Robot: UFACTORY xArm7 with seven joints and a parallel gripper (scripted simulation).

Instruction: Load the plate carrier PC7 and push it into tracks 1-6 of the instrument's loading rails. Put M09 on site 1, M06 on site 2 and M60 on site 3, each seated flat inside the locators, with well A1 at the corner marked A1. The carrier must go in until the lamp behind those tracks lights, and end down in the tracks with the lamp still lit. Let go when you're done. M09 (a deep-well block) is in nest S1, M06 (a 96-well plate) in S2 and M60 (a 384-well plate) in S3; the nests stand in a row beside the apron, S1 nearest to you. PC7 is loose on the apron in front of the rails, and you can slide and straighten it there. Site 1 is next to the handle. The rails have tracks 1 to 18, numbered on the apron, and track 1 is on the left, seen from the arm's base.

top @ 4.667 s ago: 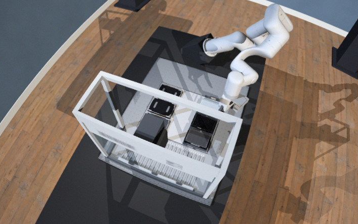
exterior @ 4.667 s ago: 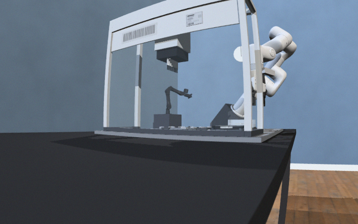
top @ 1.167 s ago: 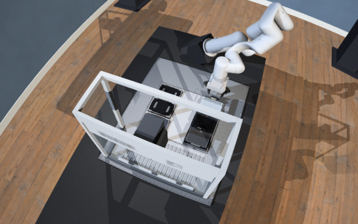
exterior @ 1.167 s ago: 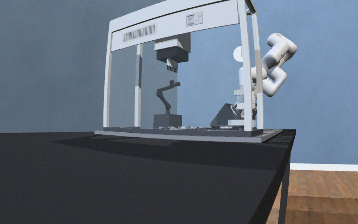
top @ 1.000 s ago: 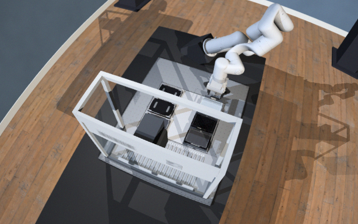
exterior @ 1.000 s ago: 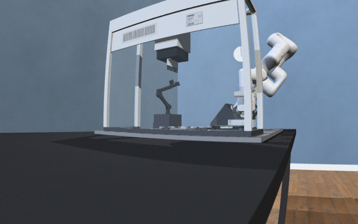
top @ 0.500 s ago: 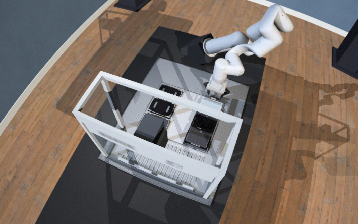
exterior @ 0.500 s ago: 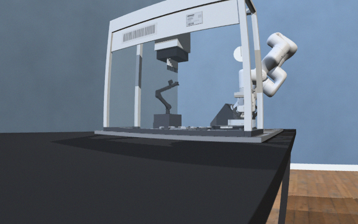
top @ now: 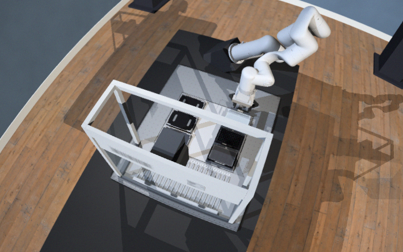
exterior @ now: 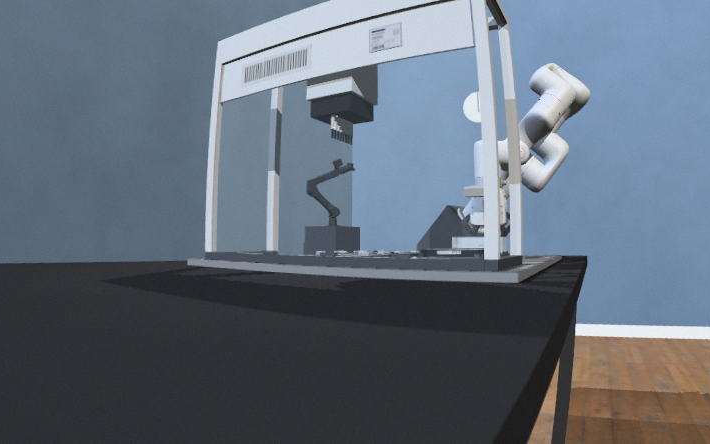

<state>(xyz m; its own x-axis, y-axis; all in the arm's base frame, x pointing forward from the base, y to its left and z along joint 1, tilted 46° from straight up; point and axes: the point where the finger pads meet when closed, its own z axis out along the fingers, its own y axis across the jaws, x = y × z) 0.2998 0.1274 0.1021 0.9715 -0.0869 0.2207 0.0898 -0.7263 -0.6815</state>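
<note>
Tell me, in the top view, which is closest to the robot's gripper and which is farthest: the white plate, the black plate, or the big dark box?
1. White plate, right below the gripper.
2. Black plate, next along the carrier.
3. Big dark box, off to the left side in the picture, farthest.

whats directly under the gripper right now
A pale deep-well block sits below the open gripper, at the near end of the plate row. The white frame bar covers the block's far edge; finger contact is hidden.

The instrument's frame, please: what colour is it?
White, seen best in the top view: the instrument's frame.
</note>
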